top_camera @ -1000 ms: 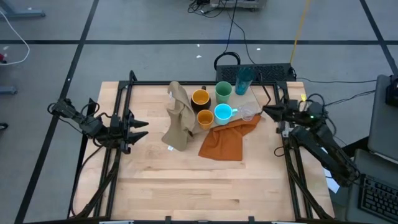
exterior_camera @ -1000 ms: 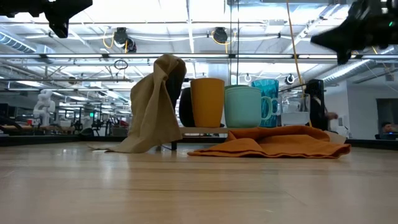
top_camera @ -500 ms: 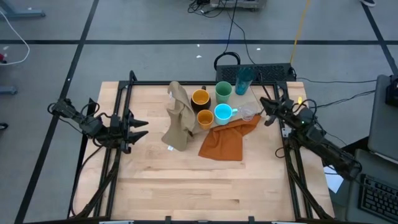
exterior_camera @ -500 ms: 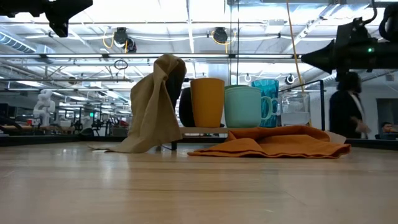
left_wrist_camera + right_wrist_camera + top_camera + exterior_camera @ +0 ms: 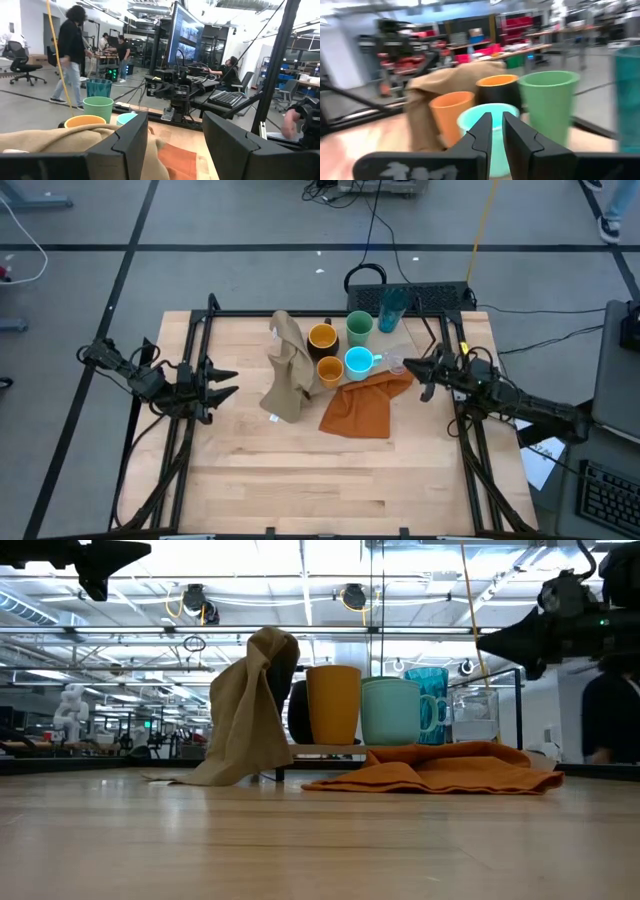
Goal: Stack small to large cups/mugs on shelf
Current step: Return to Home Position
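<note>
Six vessels stand close together on the light wood shelf (image 5: 412,336) at the table's far middle: teal tumbler (image 5: 392,307), green cup (image 5: 359,328), yellow mug (image 5: 322,337), orange cup (image 5: 330,370), cyan mug (image 5: 358,361) and clear glass (image 5: 398,363). My right gripper (image 5: 412,368) is shut and hangs just right of the glass; in the low view my right gripper (image 5: 484,640) stands above the glass (image 5: 475,715), touching nothing. My left gripper (image 5: 228,385) is open and empty at the table's left.
A tan cloth (image 5: 288,370) drapes over the shelf's left end, down to the table. An orange cloth (image 5: 365,405) lies from the shelf's front onto the table. Bare tabletop (image 5: 300,480) lies toward the near edge. People move in the room beyond.
My right gripper has swung toward the table's left and come down, closing in on the clear glass and the cups. The cups and cloths have stayed where they were.
</note>
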Robot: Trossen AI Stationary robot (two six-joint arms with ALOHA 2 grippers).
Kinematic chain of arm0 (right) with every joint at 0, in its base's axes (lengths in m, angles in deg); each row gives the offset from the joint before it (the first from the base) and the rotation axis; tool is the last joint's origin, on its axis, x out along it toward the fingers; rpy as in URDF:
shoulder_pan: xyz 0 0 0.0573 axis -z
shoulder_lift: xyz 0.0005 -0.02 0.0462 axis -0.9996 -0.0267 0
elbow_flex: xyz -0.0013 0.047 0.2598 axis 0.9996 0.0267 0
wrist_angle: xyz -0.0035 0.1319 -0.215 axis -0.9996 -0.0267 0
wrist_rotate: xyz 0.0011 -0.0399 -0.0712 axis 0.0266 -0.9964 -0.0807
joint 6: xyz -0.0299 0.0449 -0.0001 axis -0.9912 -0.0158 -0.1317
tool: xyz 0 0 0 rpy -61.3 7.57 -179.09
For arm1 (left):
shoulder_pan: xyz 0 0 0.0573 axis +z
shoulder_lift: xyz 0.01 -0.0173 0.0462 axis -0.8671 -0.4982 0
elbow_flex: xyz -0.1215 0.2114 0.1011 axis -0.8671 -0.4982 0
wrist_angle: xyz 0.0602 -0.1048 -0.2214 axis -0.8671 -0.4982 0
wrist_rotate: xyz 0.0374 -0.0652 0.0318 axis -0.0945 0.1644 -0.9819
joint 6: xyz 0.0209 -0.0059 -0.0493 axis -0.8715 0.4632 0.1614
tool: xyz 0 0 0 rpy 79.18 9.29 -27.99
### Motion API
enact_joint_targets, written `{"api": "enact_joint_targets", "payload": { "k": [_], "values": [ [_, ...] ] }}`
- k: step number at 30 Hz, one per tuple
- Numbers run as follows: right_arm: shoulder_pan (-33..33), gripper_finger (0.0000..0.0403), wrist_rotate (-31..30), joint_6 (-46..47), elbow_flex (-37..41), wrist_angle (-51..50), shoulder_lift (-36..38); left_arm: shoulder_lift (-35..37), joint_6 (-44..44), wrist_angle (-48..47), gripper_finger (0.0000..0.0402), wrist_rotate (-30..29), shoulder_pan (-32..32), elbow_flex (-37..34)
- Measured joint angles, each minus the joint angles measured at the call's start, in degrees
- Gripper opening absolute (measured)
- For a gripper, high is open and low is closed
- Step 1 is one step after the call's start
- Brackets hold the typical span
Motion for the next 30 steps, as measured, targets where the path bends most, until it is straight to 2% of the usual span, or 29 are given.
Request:
{"api": "enact_joint_targets", "payload": {
  "k": [6, 10, 13, 16, 20, 24, 30],
  "values": [
    [-9.5, 0.0036, -0.3, 2.3, 0.1, 3.9, -2.0, 0.0, 0.0, 0.0, 0.0191, -1.3, 0.0, 0.0],
    [-15.5, 0.0036, -2.0, -0.2, 0.1, 5.8, -3.3, 0.0, -0.1, 0.0, 0.0191, -1.5, 0.0, 0.0],
    [-18.6, 0.0036, -6.4, -3.5, 0.1, 5.2, -3.9, 0.0, -0.1, 0.0, 0.0191, -1.5, 0.0, 0.0],
    [-19.6, 0.0036, -10.2, -5.2, 0.0, 4.3, -4.0, 0.0, -0.1, 0.0, 0.0191, -1.5, 0.0, 0.0],
    [-19.6, 0.0036, -10.2, -6.1, -1.8, -0.8, -4.1, 0.0, -0.1, -0.1, 0.0191, -1.5, 0.0, 0.0],
    [-19.6, 0.0036, -7.6, -6.1, -4.0, -3.4, -3.9, 0.0, 0.1, -0.1, 0.0191, -1.5, 0.0, 0.0],
    [-19.6, 0.0036, -7.2, -5.7, -4.0, -5.0, -2.2, 0.0, 0.6, -0.3, 0.0191, -1.5, 0.0, 0.0]
  ]
}}
